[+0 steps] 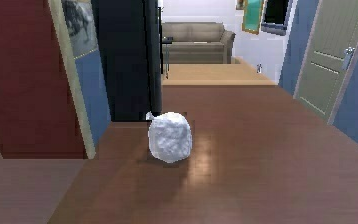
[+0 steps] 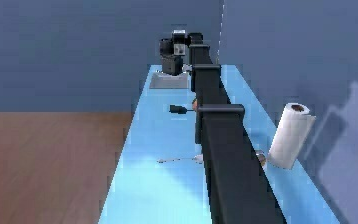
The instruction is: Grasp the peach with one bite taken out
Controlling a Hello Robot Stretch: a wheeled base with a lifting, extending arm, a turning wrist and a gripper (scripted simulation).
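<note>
**Arm over the counter: side and forward views**

The arm [image 2: 222, 130] is lying out along a blue counter [image 2: 147, 170]. At its far end the gripper [image 2: 173, 50] is sitting by a grey box [image 2: 172, 66]. How its fingers are set, and whether it is holding anything, cannot be told. An orange blob [image 2: 194, 103], peach-coloured but too small to name, is lying on the counter beside the arm, midway along. A paper roll [image 2: 290, 135] is standing on the arm's other side. Ahead, a white crumpled bag [image 1: 169, 137] is resting on the floor [image 1: 267, 160].

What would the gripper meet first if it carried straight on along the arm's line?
Beyond the gripper, probably the blue wall past the counter end; depth is unclear.
</note>
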